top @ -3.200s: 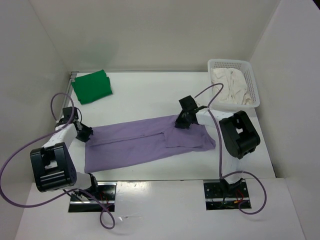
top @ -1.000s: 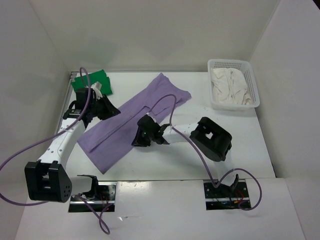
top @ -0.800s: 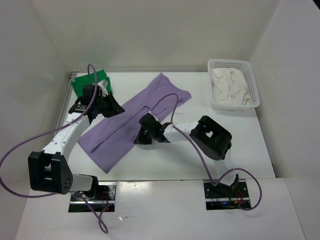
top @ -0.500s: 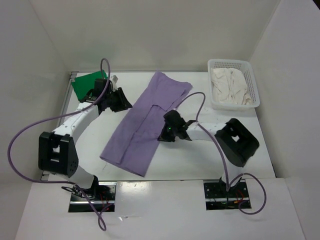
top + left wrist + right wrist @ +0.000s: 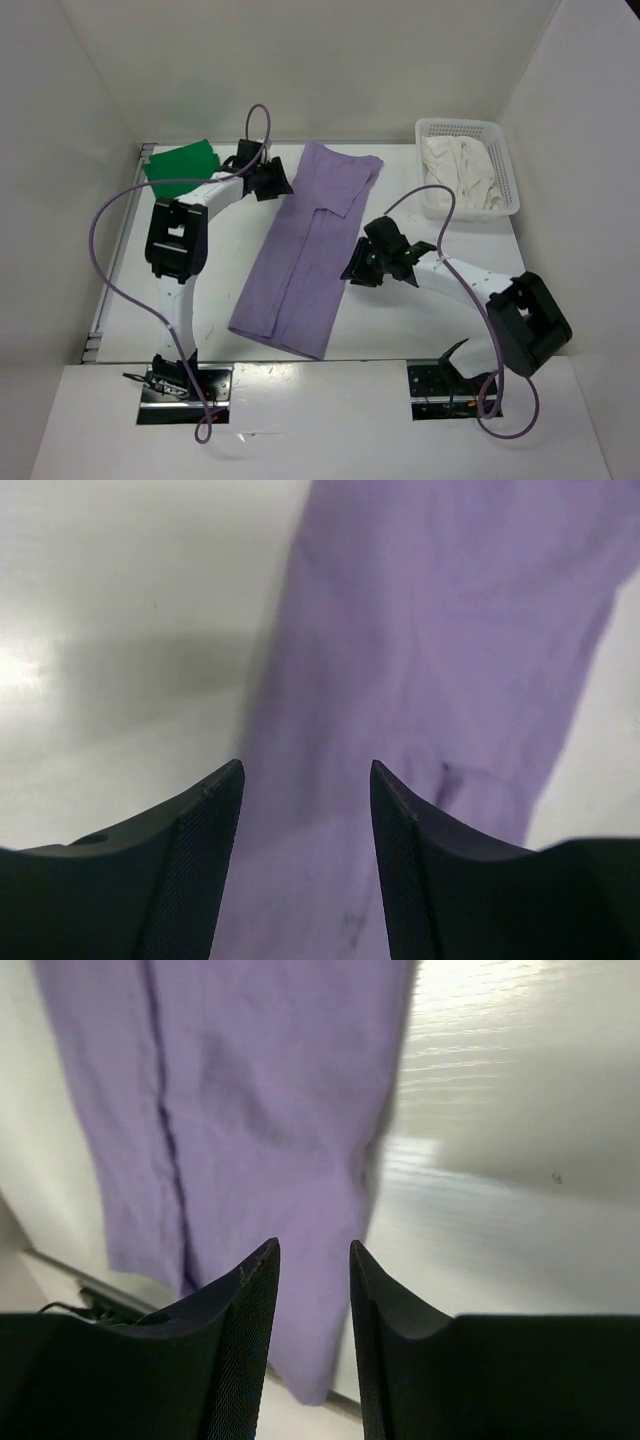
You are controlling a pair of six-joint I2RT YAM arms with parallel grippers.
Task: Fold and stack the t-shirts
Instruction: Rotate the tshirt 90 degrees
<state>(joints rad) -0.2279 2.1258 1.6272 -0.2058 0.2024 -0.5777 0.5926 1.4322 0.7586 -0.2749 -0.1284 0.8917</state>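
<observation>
Lavender t-shirt (image 5: 300,255) laid out on the worktop (image 5: 230,250); left hand (image 5: 305,770) and right hand (image 5: 313,1250) at its edges, both parted and empty.

Lavender t-shirt (image 5: 305,250), a long folded strip on the tabletop (image 5: 225,255); left gripper (image 5: 272,180) at its far-left edge, right gripper (image 5: 358,268) at its right edge. Green t-shirt (image 5: 182,163), far-left corner; cream t-shirt (image 5: 460,172) in basket (image 5: 458,127), far-right corner.
</observation>
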